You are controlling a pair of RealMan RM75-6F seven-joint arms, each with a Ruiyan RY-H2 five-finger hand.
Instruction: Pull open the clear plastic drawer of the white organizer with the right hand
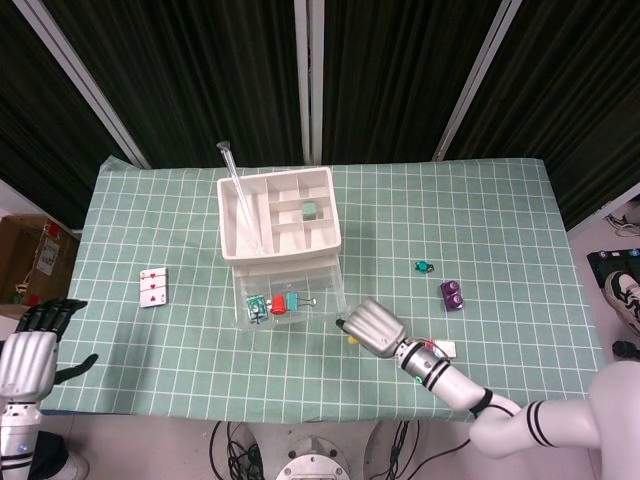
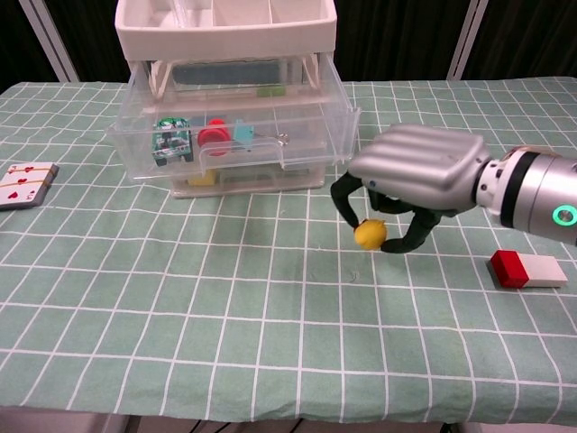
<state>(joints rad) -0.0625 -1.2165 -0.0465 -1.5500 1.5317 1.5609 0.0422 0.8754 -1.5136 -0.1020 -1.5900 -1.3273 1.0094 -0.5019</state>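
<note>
The white organizer [image 1: 280, 215] [image 2: 225, 27] stands at the back left of the green checked table. Its clear plastic drawer [image 1: 288, 298] [image 2: 234, 140] is pulled out, and small coloured items show inside it. My right hand [image 1: 372, 327] [image 2: 419, 171] hangs low over the cloth, just right of the drawer's front corner and apart from it. It pinches a small yellow ball [image 2: 370, 234] [image 1: 352, 340] between thumb and fingers, close to the cloth. My left hand [image 1: 25, 355] is off the table's near left corner, fingers apart and holding nothing.
A red and white block [image 2: 527, 269] [image 1: 440, 349] lies right of the right hand. Farther back in the head view are a purple brick [image 1: 452, 294] and a small teal piece [image 1: 423, 266]. A playing card [image 2: 27, 183] [image 1: 153, 286] lies at the left.
</note>
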